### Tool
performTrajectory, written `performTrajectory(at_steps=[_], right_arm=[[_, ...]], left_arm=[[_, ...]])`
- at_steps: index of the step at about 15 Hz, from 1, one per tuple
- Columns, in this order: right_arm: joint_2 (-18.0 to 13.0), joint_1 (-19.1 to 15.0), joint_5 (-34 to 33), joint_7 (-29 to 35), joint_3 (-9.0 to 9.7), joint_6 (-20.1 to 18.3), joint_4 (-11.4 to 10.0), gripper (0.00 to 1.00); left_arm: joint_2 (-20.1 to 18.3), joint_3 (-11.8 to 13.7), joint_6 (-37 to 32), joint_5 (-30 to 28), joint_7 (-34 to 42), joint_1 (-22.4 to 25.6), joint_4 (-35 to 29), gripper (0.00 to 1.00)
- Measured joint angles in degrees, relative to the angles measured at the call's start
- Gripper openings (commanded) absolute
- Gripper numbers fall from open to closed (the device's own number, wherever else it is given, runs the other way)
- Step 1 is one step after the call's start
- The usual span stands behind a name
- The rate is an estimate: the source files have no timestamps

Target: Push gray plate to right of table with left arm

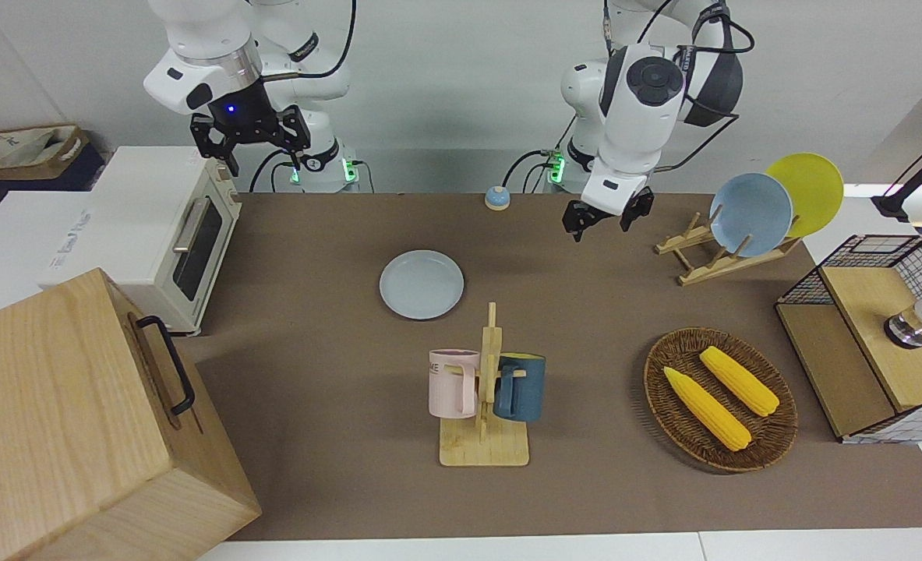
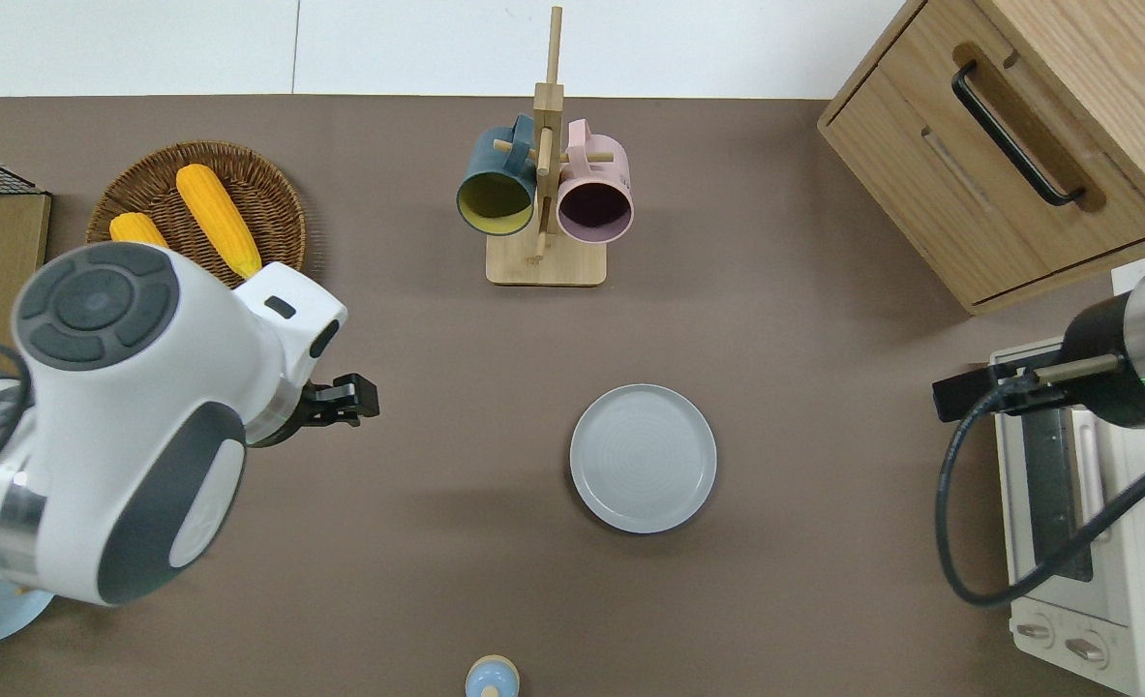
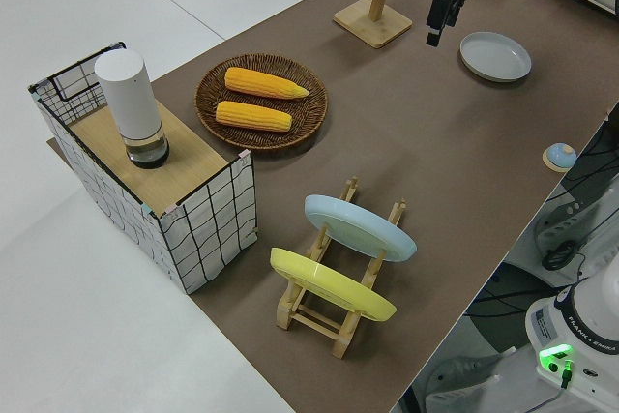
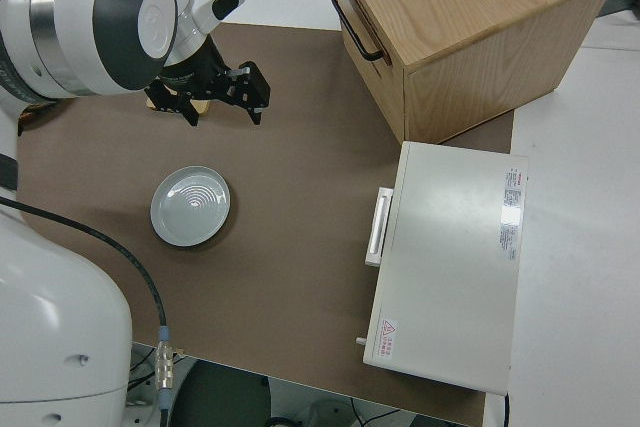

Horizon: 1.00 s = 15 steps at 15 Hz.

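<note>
**Gray plate flat on brown table, left gripper raised and apart from it**

Brown matte table [image 1: 336,436] with white border. Readable writing: "FRANKA EMIKA" on the arm base in the left side view. Pink mug [image 1: 453,382] bears dark letters, too cut off to read.

Gray plate [image 2: 643,458] lies flat mid-table, nothing touching it. Mug stand [image 1: 490,389], with pink and dark blue mug [image 1: 520,387], sits farther from the robots than the plate. Toaster oven [image 1: 166,234] and wooden drawer box [image 1: 79,421] occupy the right arm's end.

Left gripper [image 1: 608,215] hangs in the air over bare tabletop, well apart from the plate, fingers spread, holding nothing. Right arm parked, its gripper [image 1: 250,134] with fingers apart.

Corn basket [image 1: 719,399] toward the left arm's end.
</note>
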Motion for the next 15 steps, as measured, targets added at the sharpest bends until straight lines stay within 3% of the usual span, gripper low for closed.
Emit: performTrajectory(at_steps=[5, 11, 15], right_arm=[[0.0, 0.0, 0.0, 0.0, 0.00, 0.0, 0.0, 0.983], [0.0, 0.0, 0.0, 0.0, 0.00, 0.0, 0.0, 0.983], [0.0, 0.0, 0.0, 0.0, 0.00, 0.0, 0.0, 0.983]], left_arm=[[-0.4, 1.2, -5.1, -0.2, 8.9, 3.5, 5.1, 1.00], [-0.6, 6.5, -6.3, -0.2, 18.9, 3.6, 8.4, 1.00], [-0.6, 8.2, -6.3, -0.2, 21.3, 3.6, 9.4, 1.00]])
